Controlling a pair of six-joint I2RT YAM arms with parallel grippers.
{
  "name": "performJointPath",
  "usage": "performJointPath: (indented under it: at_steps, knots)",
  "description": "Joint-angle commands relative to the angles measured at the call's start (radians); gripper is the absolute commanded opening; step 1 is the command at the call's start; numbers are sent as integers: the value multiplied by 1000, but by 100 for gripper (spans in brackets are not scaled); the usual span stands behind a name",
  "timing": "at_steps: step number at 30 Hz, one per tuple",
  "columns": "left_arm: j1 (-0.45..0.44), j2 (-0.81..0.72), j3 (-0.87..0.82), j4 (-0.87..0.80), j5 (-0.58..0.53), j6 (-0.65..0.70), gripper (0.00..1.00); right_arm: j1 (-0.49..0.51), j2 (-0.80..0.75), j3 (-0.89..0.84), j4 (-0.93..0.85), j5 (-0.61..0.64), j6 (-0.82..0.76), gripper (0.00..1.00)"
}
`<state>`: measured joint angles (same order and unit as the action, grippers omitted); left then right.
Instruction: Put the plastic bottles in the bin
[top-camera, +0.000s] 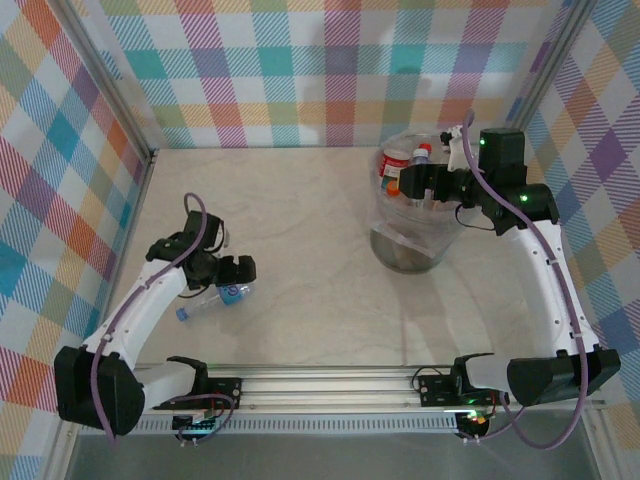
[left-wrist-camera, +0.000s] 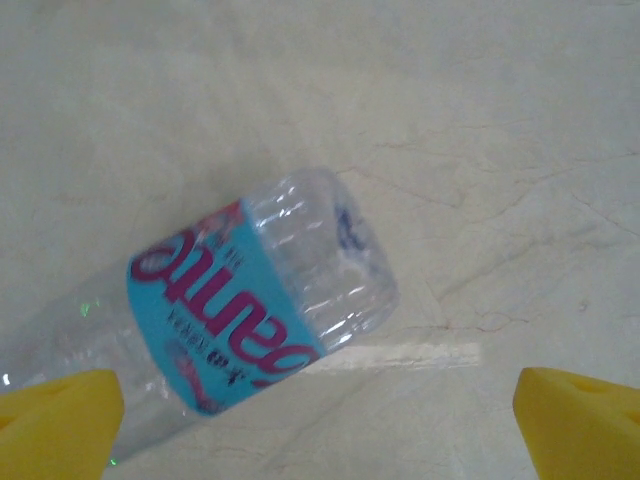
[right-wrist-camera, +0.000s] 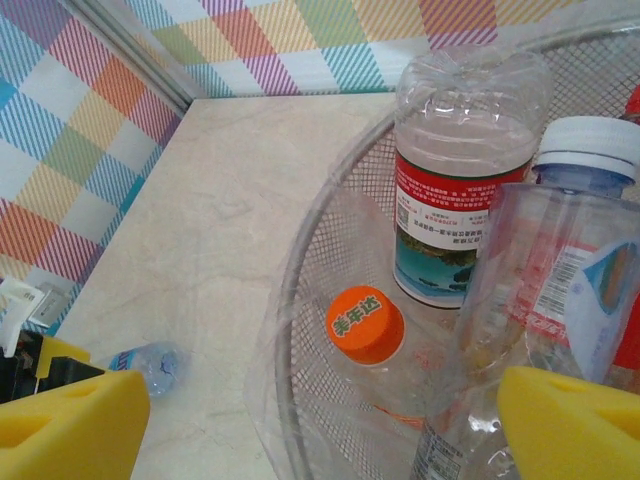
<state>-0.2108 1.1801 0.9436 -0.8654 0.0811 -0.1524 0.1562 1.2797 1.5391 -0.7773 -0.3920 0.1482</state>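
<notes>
Left gripper (left-wrist-camera: 320, 430) gapes wide above blue-labelled bottle (left-wrist-camera: 255, 300).

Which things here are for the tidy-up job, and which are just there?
For the job: the blue-label bottle lying on the table; the bin; the orange-capped bottle and red-label bottle inside the bin.

Just there: the table; the checked walls; the metal rail.

Pale marbled tabletop (top-camera: 300, 300), bright plaid walls (top-camera: 300, 70), aluminium rail (top-camera: 340, 385) along near edge
</notes>
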Motion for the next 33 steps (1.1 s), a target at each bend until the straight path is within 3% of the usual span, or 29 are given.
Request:
performJointPath:
  at_steps: [1, 9, 33]
  knots:
    - [-1, 14, 87, -59, -5, 190, 100, 2, -20, 19, 40, -35, -4, 90]
    - [-41, 14, 78, -99, -93, 362, 99, 3, -24, -7, 66, -47, 4, 91]
    - [-114, 306, 130, -162, -210, 431, 100, 2, -55, -28, 46, -36, 0, 92]
